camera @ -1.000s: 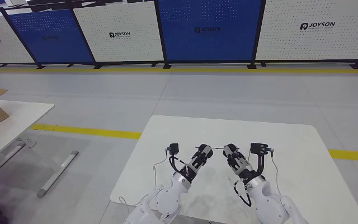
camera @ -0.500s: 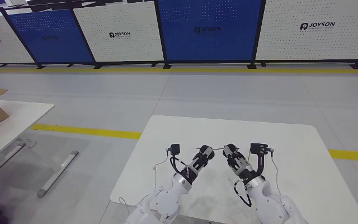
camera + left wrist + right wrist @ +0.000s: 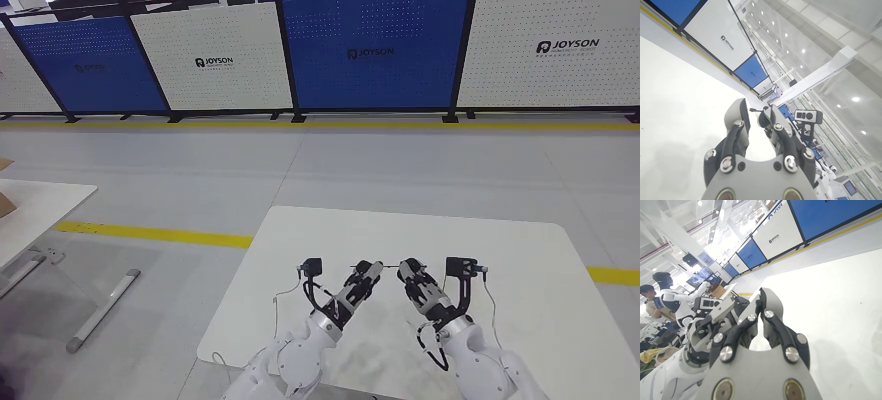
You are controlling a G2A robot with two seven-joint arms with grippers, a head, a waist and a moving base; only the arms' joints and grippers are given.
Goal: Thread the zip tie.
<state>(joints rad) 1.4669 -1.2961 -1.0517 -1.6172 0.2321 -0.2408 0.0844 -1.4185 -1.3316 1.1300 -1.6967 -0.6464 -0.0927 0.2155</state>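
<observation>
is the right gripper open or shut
Shut: on the right gripper the pads meet, seemingly pinching the zip tie.

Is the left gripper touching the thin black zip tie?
Cannot tell. In the left wrist view the thin black zip tie ends inside the open left gripper, beside one pad; neither gap nor contact is plain.

Probably a factory-style robot lab: blue and white pegboard panels [image 3: 370, 50] across the top of the frame, a yellow floor line [image 3: 150, 234] at mid-left, high ceiling lights [image 3: 803, 51], another white robot [image 3: 672, 302] beyond.
</observation>
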